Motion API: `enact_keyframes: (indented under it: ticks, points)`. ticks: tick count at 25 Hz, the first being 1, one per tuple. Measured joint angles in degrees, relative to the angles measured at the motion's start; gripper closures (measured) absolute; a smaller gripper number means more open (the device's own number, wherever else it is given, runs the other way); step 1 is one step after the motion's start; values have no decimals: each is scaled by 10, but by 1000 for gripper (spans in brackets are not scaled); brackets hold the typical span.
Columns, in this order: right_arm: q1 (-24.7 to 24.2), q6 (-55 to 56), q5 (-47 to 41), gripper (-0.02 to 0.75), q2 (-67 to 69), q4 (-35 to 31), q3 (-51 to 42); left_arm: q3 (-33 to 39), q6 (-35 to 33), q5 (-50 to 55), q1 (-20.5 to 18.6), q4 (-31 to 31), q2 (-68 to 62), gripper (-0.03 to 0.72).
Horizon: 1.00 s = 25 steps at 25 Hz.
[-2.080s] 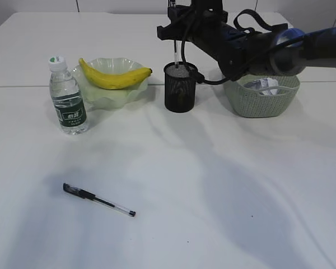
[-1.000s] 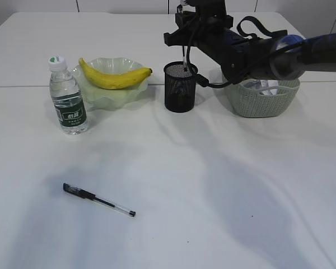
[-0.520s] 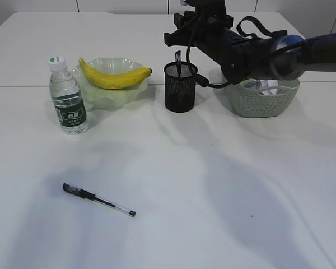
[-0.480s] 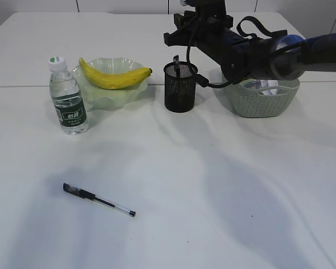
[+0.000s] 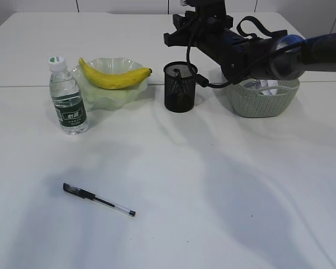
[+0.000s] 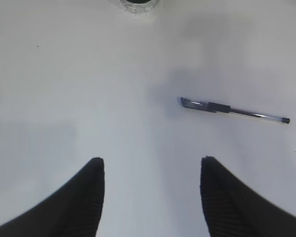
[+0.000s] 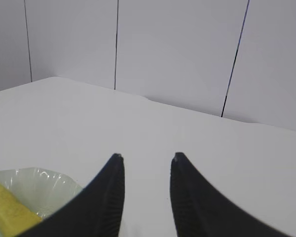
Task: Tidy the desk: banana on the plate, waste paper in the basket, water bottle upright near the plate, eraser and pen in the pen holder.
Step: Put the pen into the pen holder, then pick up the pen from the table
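The banana (image 5: 115,77) lies on the pale green plate (image 5: 109,95) at the back left. The water bottle (image 5: 67,98) stands upright just left of the plate. The black mesh pen holder (image 5: 180,87) stands at the back middle; the eraser does not show. The waste paper (image 5: 266,85) lies in the green basket (image 5: 261,101). The pen (image 5: 99,199) lies on the table at the front left. My right gripper (image 5: 180,38) hangs above the holder, open and empty (image 7: 146,157). My left gripper (image 6: 152,160) is open and empty above the table, with the pen (image 6: 234,109) ahead to its right.
The table is white, with a seam running across it behind the bottle. The right arm and its cables (image 5: 252,50) span the back right, over the basket. The bottle's base (image 6: 138,4) shows at the top edge of the left wrist view. The plate (image 7: 39,182) and banana (image 7: 5,212) show low left in the right wrist view.
A small thin item that hung from my right gripper over the pen holder has dropped into the holder. The right gripper has moved slightly. Nothing else moved.
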State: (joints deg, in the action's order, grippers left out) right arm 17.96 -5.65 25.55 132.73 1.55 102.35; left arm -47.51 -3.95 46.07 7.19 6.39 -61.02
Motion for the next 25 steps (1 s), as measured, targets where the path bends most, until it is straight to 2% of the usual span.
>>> enact_keyframes:
  ticks: [4, 8, 20, 25]
  points:
    - [0, 2, -50, 494, -5, 3, 0, 0, 0, 1, 0, 0, 0, 253]
    - [0, 32, -111, 490, -31, 42, 0, 0, 0, 2, 0, 0, 0, 253]
    - [0, 297, -251, 489, -142, 328, 0, 0, 0, 3, 0, 46, 0, 253]
    - [6, 330, -307, 489, -195, 366, -1, 0, 0, 5, 0, 77, 0, 253]
